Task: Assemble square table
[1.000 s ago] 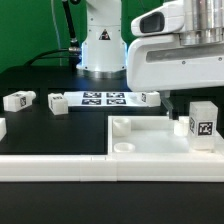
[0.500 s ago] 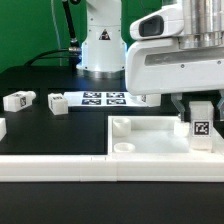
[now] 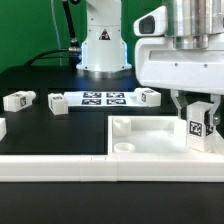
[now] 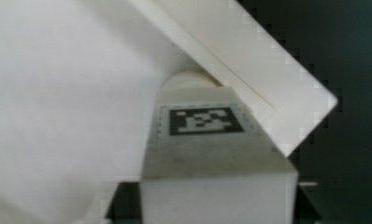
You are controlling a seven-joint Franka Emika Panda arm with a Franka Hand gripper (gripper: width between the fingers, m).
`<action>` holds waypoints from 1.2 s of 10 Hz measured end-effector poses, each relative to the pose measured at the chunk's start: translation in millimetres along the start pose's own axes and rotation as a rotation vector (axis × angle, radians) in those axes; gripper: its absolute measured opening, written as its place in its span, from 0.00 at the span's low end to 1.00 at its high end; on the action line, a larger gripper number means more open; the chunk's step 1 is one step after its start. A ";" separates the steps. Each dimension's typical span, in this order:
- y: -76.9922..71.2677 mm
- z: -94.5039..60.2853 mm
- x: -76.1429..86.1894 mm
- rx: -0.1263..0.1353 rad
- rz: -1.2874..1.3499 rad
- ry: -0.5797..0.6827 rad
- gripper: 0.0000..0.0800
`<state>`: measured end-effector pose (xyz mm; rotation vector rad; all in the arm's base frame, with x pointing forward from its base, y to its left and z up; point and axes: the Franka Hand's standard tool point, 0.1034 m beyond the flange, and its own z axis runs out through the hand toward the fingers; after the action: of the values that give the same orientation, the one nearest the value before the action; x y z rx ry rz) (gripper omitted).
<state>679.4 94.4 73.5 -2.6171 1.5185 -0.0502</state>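
A large white plastic square table top [image 3: 150, 137], tray-like with a raised rim, lies flat on the black counter [image 3: 60, 125] at the exterior view's lower right. Its right side runs out of the picture. Two round corner holes [image 3: 122, 127] show at its left end, one behind the other. Its front rim lies along a long white bar [image 3: 55, 167] that edges the counter.

One small white block leg [image 3: 201, 130] stands over the right part of the tray. Its long axis is near upright, leaning slightly, and its black-and-white tag [image 3: 199, 127] faces the exterior camera. Whether its lower end touches the tray floor cannot be told. The white robot hand [image 3: 200, 118] comes from above, and its fingers [image 3: 181, 106] are closed on this leg, one on each side. The wrist view shows the same leg [image 4: 209, 165] close up, tag [image 4: 206, 121] towards the camera.

Three more small white tagged blocks lie well apart on the counter. One [image 3: 20, 100] is far left, one [image 3: 57, 103] is at the left end of the marker board [image 3: 103, 98], and one [image 3: 148, 96] is just beyond its right end. A further white piece [image 3: 2, 128] is cut off by the left edge. Bare black counter lies open to the left of the tray. The arm's white base [image 3: 100, 45] stands behind.
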 end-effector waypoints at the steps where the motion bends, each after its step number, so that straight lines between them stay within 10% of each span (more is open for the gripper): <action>1: 0.7 0.3 -2.6 -0.007 0.265 0.003 0.36; 7: 1.9 1.0 -6.2 -0.001 0.534 -0.028 0.38; 9: 0.2 -0.7 -10.2 -0.012 0.229 -0.025 0.75; 12: 0.9 0.1 -8.4 -0.009 -0.154 -0.025 0.81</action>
<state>674.4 101.2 73.5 -2.7260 1.3106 -0.0238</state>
